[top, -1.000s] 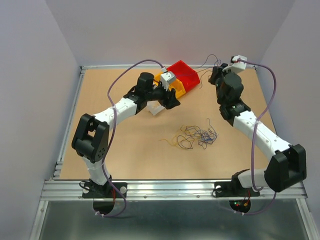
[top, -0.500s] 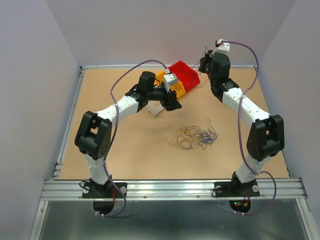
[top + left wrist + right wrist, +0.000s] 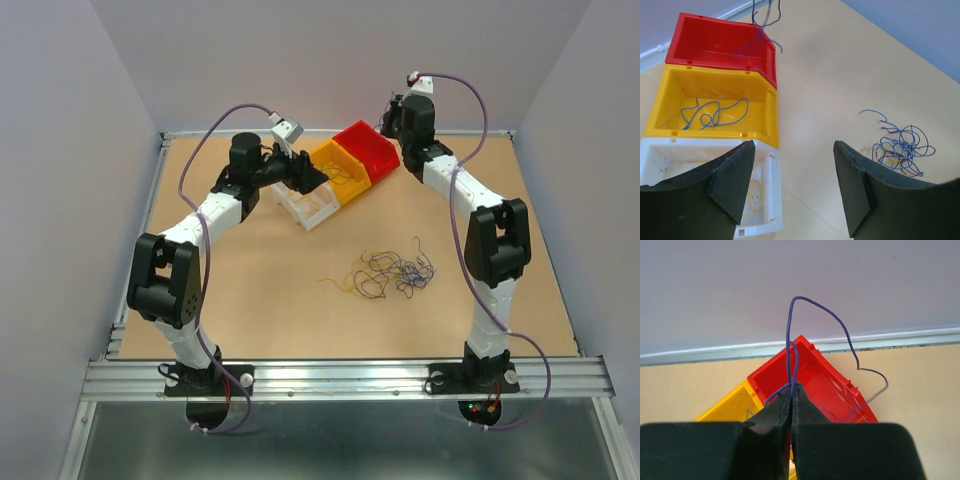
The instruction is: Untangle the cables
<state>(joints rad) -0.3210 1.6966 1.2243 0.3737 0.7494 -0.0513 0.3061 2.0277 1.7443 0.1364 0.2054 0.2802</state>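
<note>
Purple wire (image 3: 787, 330) is pinched between the fully closed jaws of the right gripper (image 3: 791, 390), low in the centre of the right wrist view. From the pinch it rises in two strands, arches across the upper middle of the frame and drops to the right in a springy loop. Directly behind the fingertips is the red bin (image 3: 815, 375). The grip looks placed there on purpose, so that letting go would drop the strand inside. The loop reaches out toward the bin's right rim, so part of it may well land outside.

In the left wrist view the same strand dangles from the top edge into the red bin's open mouth at upper left. Below that bin, touching it, is the yellow bin (image 3: 710, 82) with a curly blue wire (image 3: 715, 112) on its floor. Below that again, at lower left, is the white bin (image 3: 771, 175) holding thin yellow wires (image 3: 756, 192). One colour per bin suggests that the untangling is also a sort.

The left gripper (image 3: 794, 150) has its jaws spread wide with nothing between them. It hangs over the white bin's right wall and the bare table (image 3: 830, 75), probably free for the next pick.

The rest of the cables lie as a loose tangle (image 3: 385, 272) of blue, dark and yellow curls just right of centre in the top view, well apart from the bins and both grippers. Many strands still cross there, so most of the job remains.
</note>
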